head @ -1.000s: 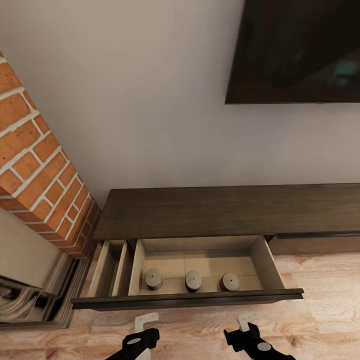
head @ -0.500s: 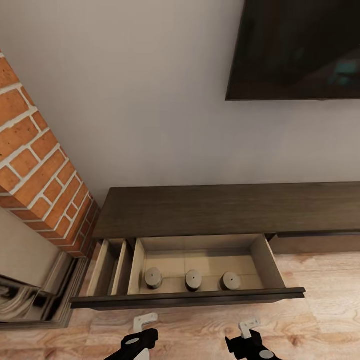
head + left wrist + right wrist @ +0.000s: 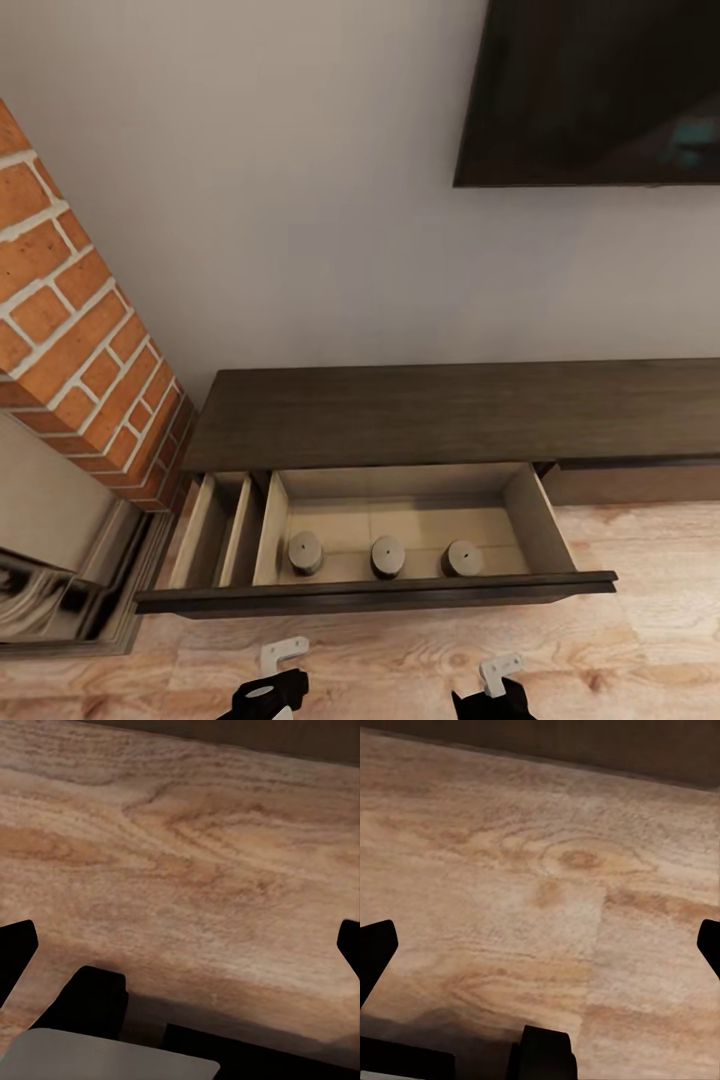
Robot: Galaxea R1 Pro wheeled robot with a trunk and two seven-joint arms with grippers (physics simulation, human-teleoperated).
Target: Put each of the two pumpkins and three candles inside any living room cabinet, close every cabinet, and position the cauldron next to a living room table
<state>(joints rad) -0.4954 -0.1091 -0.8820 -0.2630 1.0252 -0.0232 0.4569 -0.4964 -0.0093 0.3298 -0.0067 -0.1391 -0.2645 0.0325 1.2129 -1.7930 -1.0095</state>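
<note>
The cabinet [image 3: 450, 410] is a long, low dark-brown unit against the wall. Its left drawer [image 3: 370, 593] stands pulled out over the floor. Three candles [image 3: 387, 556] stand in a row near the drawer's front, on its tan bottom. My left gripper [image 3: 275, 672] and right gripper [image 3: 497, 685] hang at the picture's lower edge, in front of the drawer and apart from it. Both are open with nothing between the fingers, seen over bare wood floor in the left wrist view [image 3: 180, 952] and the right wrist view [image 3: 540, 952]. The pumpkins and the cauldron are out of view.
A brick chimney [image 3: 70, 340] and a glossy fireplace front [image 3: 50, 590] stand at the left, close to the drawer's end. A dark TV [image 3: 600, 90] hangs on the wall. A closed drawer front [image 3: 630, 485] lies to the right. Wood floor [image 3: 640, 640] surrounds the grippers.
The whole picture has shifted a little, so the camera moved. Both grippers sit lower in the picture, farther from the drawer front. The candles and drawer stay as they were.
</note>
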